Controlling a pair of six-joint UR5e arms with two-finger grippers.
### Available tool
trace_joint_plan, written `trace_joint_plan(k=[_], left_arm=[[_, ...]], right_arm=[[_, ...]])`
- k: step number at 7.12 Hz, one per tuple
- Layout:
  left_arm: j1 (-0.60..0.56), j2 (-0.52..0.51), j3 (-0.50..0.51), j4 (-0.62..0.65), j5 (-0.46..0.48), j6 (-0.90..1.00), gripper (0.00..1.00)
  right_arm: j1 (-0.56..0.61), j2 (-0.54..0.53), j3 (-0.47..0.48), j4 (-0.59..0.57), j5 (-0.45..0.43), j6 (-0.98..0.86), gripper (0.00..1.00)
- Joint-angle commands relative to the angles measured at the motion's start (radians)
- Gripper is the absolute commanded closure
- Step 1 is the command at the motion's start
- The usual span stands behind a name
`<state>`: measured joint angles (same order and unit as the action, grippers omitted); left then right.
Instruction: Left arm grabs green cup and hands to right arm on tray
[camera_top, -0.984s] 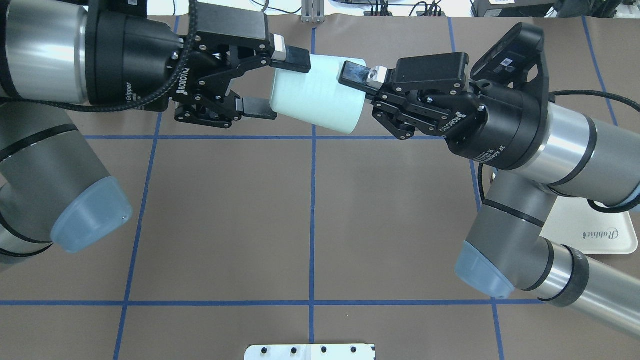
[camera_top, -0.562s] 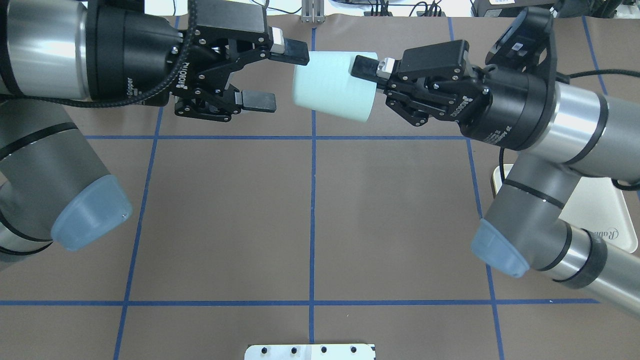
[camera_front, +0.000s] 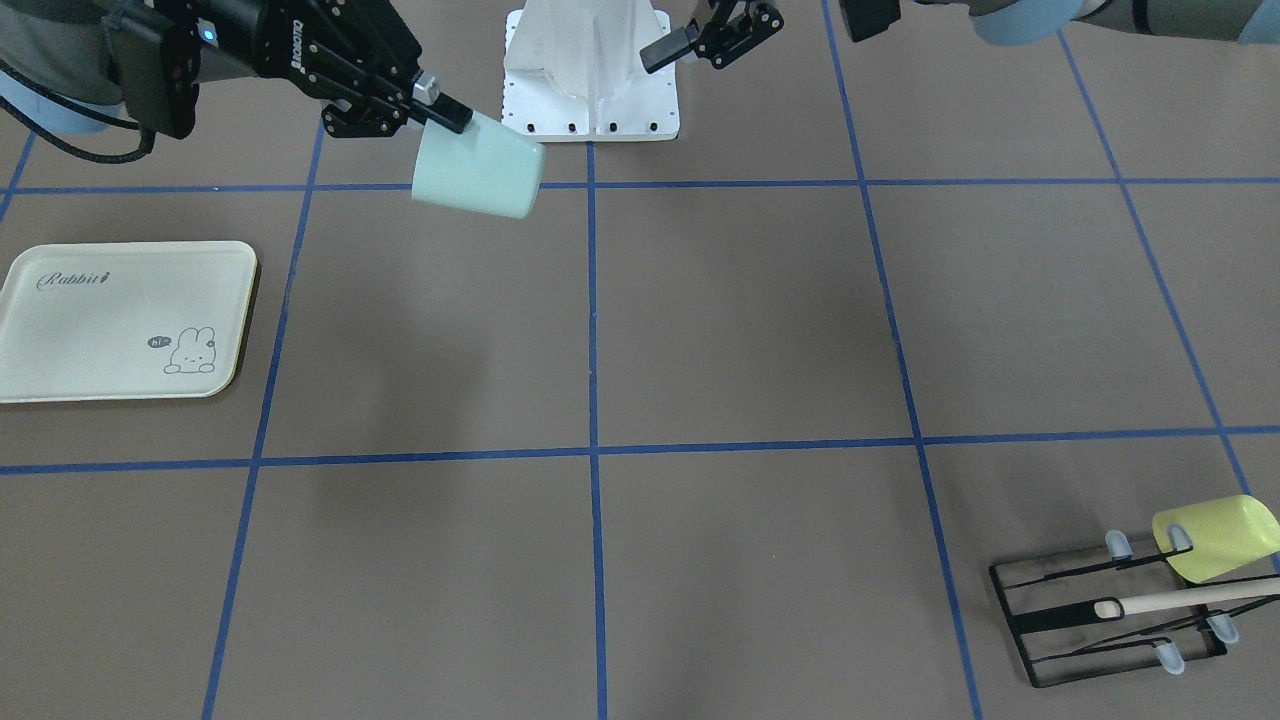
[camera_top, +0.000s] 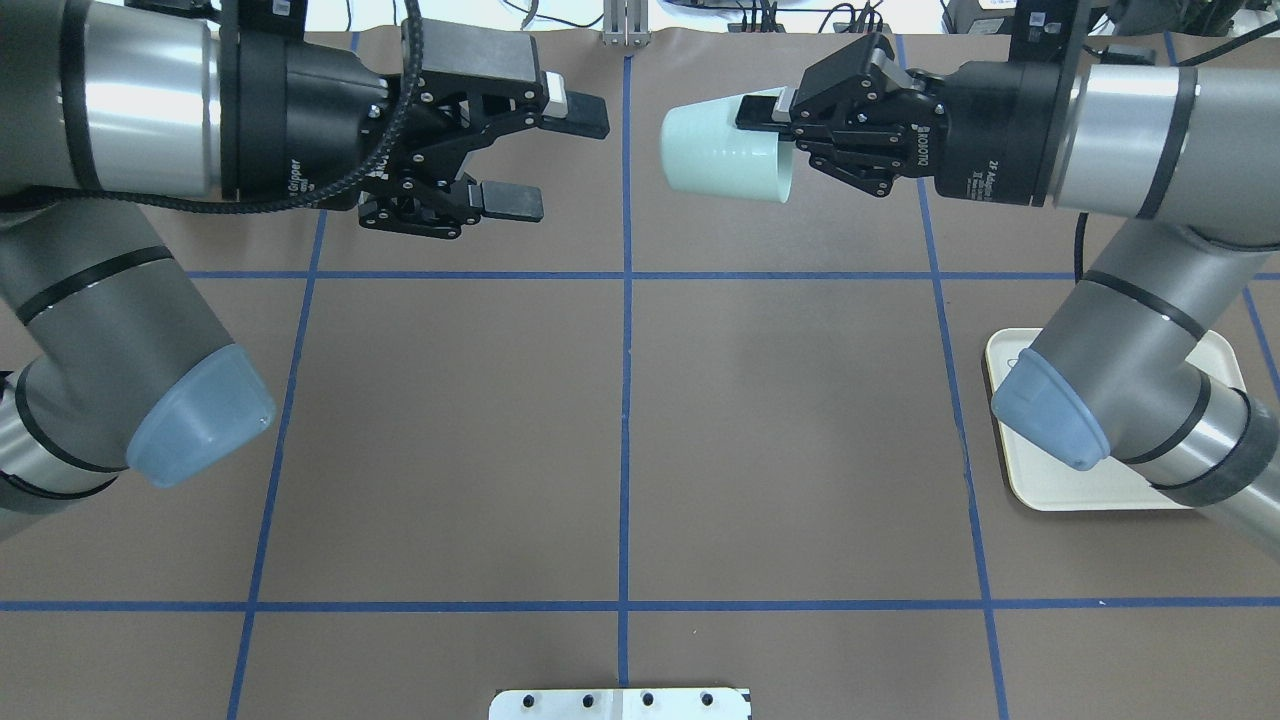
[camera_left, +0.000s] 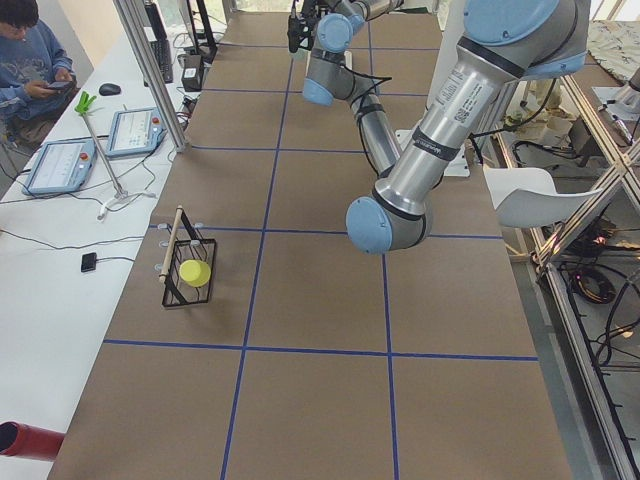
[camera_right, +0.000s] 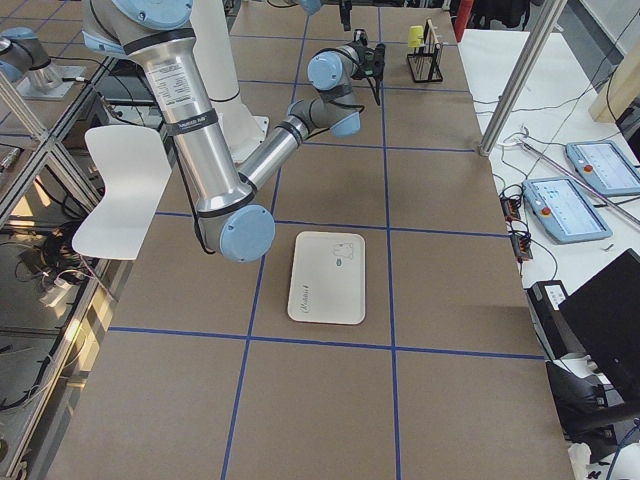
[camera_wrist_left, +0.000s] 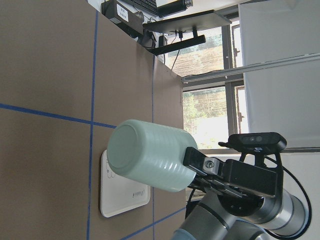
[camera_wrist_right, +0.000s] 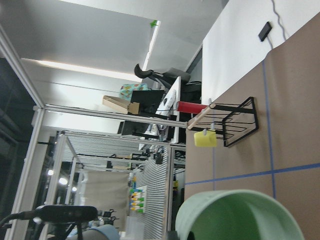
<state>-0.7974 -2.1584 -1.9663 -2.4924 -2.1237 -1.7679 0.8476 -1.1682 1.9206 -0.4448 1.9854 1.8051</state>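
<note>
Green cup (camera_top: 722, 152), apparently horizontal, base leftward

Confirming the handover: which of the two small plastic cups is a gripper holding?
The pale mint-green plastic tumbler, clamped at its rim in the right gripper above the table. The yellow-green plastic cup sits on the black wire rack, away from both grippers.

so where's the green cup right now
Overhead view: the green cup is airborne right of centre, gripped by the right gripper, not over the tray.
</note>
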Motion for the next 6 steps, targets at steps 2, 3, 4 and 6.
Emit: trace_joint_plan(k=[2, 3, 4, 6], left_arm=[[-0.028, 0.077, 0.024, 0.231, 0.005, 0.29, 0.0], [-0.032, 0.08, 0.021, 0.365, 0.023, 0.403, 0.0], [-0.052, 0.098, 0.02, 0.476, 0.034, 0.511, 0.0], [-0.121, 0.214, 0.014, 0.573, 0.034, 0.783, 0.0]], right_arm=[[0.123, -0.031, 0.009, -0.431, 0.128, -0.267, 1.0], [0.142, -0.053, 0.011, -0.513, 0.139, -0.356, 1.0], [0.152, -0.094, 0.014, -0.579, 0.139, -0.465, 1.0], [0.168, -0.119, 0.053, -0.809, 0.125, -0.657, 1.0]])
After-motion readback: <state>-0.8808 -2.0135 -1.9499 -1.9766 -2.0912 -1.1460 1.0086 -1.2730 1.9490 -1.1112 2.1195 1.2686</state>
